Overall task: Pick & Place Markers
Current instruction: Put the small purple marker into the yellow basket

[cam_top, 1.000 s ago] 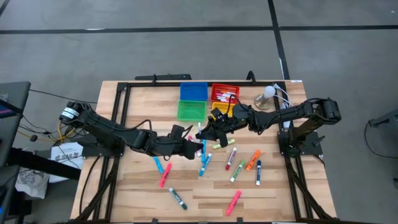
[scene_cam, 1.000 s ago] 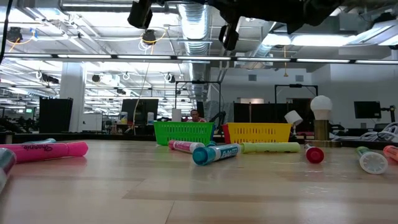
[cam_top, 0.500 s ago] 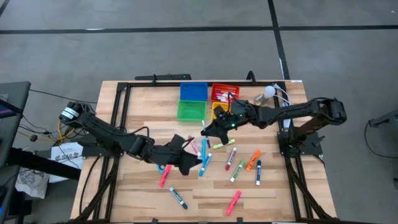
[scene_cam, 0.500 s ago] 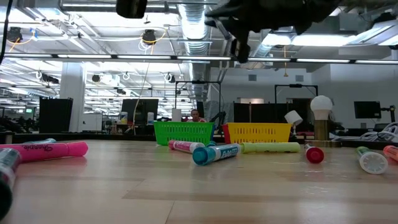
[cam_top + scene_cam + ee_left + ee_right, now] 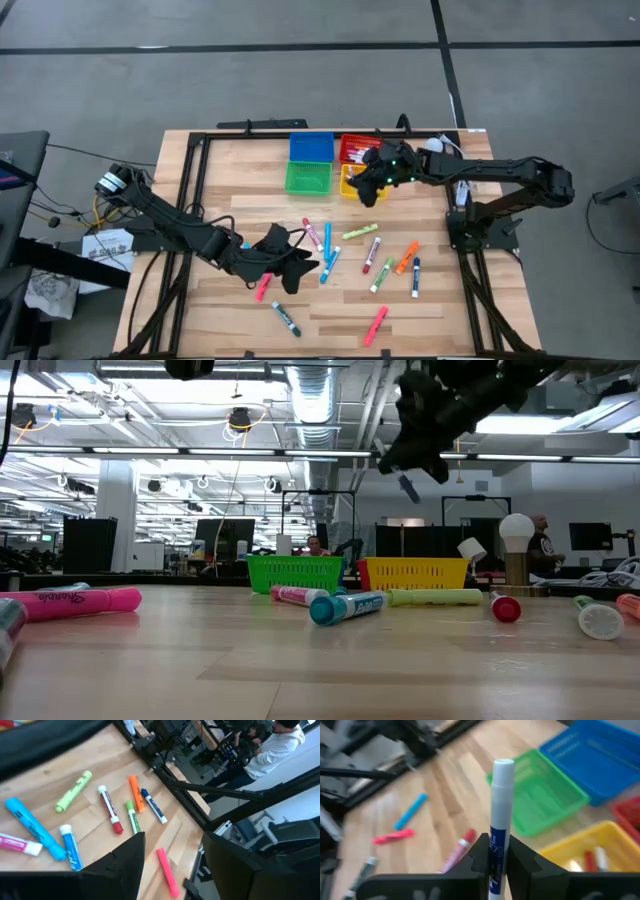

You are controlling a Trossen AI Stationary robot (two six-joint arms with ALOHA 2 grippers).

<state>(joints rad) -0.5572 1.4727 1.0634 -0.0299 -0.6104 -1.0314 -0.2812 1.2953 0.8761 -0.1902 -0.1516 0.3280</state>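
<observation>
Several markers lie scattered on the wooden table, seen also in the left wrist view and the low view. My right gripper hangs above the yellow bin, shut on a white marker with a blue label. My left gripper stands open above the table's near middle, with nothing between its fingers; a pink marker lies on the table beyond them. My right gripper pinches the white marker's barrel at its blue label between its two fingers. The plain white end sticks out well past the fingertips. The marker is lifted clear of the table, slanting down in the low view.
Blue bin, green bin and red bin stand with the yellow one at the table's far middle. A white bulb-shaped object sits at the far right. People show in the room beyond.
My right gripper has carried the white marker toward the table's far right, from above the loose markers to over the yellow bin, tipping as it went. My left gripper has drawn back toward the table's near edge.
</observation>
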